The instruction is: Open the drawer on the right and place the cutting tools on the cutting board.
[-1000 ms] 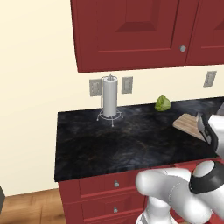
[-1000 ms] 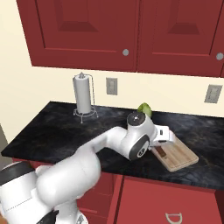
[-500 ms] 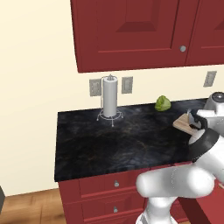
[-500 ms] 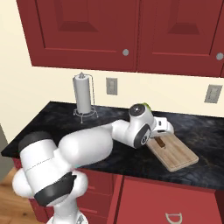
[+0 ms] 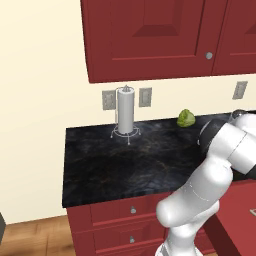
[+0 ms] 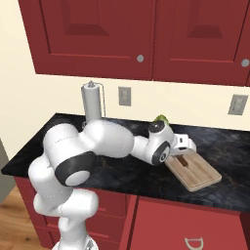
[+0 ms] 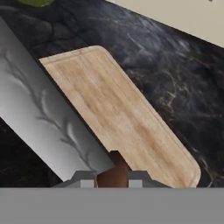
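My gripper (image 7: 112, 178) is shut on a cutting tool, a knife with a brown handle (image 7: 113, 168) and a broad grey blade (image 7: 43, 118). The blade reaches up and left over the near end of the cutting board (image 7: 127, 118), a light tan wooden board lying on the black counter. In the right base view the gripper (image 6: 182, 155) hangs low over the left end of the cutting board (image 6: 200, 175), the dark handle just under it. The drawer (image 5: 235, 215) shows as a red box pulled out below the counter at the lower right.
A round green vegetable (image 6: 160, 118) sits on the counter just behind the hand, near the wall. A paper towel roll (image 5: 125, 111) stands at the back left. Red upper cabinets (image 6: 146, 34) hang above, and my own white arm (image 6: 97, 146) stretches across the counter (image 5: 125, 160).
The arm's elbow has swung round to the other side while the hand stays over the board's end with the knife. The jaws stay shut.
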